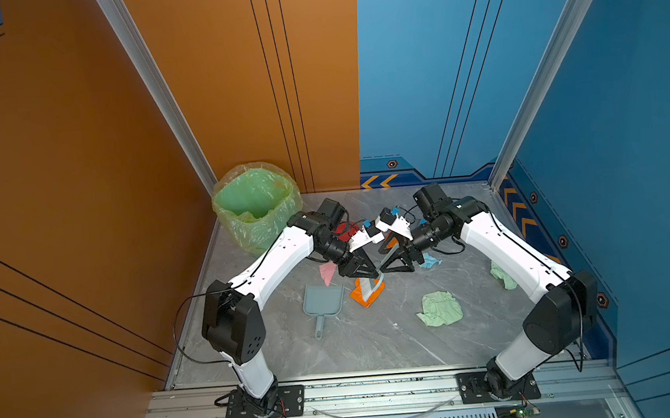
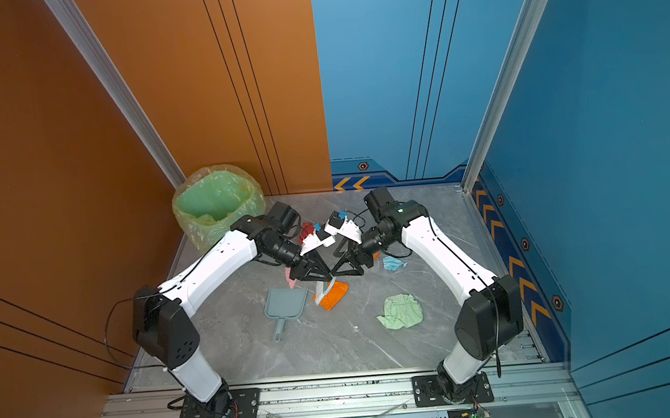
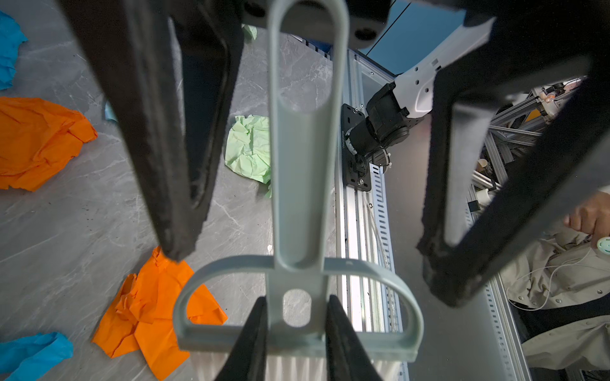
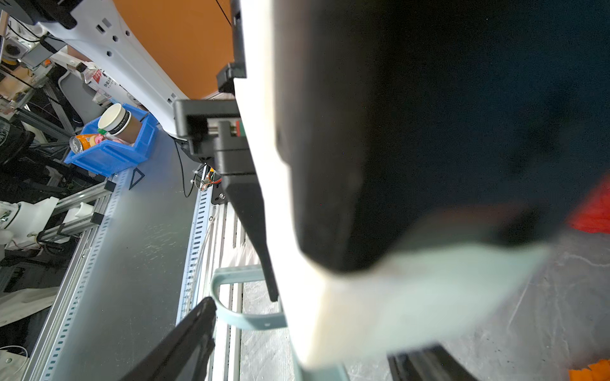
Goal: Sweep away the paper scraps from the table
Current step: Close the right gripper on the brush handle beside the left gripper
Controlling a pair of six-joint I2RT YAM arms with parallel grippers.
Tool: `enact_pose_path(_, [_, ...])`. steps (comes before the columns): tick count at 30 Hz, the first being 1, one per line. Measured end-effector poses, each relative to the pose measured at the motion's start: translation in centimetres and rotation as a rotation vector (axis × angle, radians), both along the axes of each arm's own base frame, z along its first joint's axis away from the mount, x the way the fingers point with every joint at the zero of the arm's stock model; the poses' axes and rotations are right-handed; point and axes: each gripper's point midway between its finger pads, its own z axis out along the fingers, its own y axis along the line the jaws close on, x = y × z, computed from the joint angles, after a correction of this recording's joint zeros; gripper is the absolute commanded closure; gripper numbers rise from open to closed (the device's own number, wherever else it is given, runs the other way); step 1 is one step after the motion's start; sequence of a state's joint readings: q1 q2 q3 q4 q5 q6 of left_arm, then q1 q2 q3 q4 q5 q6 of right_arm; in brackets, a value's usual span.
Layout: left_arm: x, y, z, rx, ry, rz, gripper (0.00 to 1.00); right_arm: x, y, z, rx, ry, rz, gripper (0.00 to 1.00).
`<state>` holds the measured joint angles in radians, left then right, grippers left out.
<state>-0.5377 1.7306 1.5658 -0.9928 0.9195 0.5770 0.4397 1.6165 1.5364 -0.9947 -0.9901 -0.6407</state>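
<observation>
Marble table (image 1: 375, 348), both grippers at the brush (image 3: 305, 165), paper scraps (image 1: 440, 309) scattered across it.
Nearest the front edge lies a big pale green scrap, then the dustpan (image 1: 323, 301) and an orange scrap (image 1: 366, 298) under the bristles; the pink scrap (image 1: 327, 271), light blue scrap (image 1: 430, 260) and red scrap (image 1: 345, 230) sit toward the far edge. Your left gripper (image 3: 297, 316) pinches the brush neck. Your right gripper (image 3: 310, 273) stands spread either side of the handle. The paper looks light and soft and will likely skid, so don't pinch it. Grip the stiff handle mid-length and push low.
</observation>
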Motion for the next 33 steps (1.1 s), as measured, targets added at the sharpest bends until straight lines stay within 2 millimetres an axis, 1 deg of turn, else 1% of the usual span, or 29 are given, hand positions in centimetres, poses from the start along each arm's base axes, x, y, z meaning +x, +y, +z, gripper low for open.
enact_pose_path(4, [0.0,0.0,0.0,0.002,-0.003,-0.001,1.0,0.0,0.0,0.0,0.001,-0.007,0.005,0.18])
enact_pose_path(7, [0.0,0.1,0.0,0.003,-0.001,-0.001,1.0,0.0,0.0,-0.1,0.001,-0.01,0.007,0.13])
enact_pose_path(10, [-0.1,0.1,0.0,0.004,0.001,-0.001,1.0,0.0,0.0,-0.1,0.002,-0.014,0.009,0.11])
enact_pose_path(16, [-0.1,0.1,0.1,0.003,-0.002,-0.002,1.0,0.1,-0.3,-0.2,0.006,-0.024,0.007,0.1])
enact_pose_path(24, [-0.3,0.2,1.2,-0.021,-0.041,-0.005,1.0,0.4,-1.2,-1.0,-0.003,-0.011,-0.012,0.09])
enact_pose_path(28, [-0.3,0.2,1.3,-0.021,-0.041,-0.005,1.0,0.4,-1.4,-0.8,0.005,-0.014,-0.017,0.09])
enact_pose_path(33, [-0.3,0.2,1.3,-0.021,-0.041,-0.005,1.0,0.0,-1.7,0.4,0.056,-0.035,-0.018,0.09])
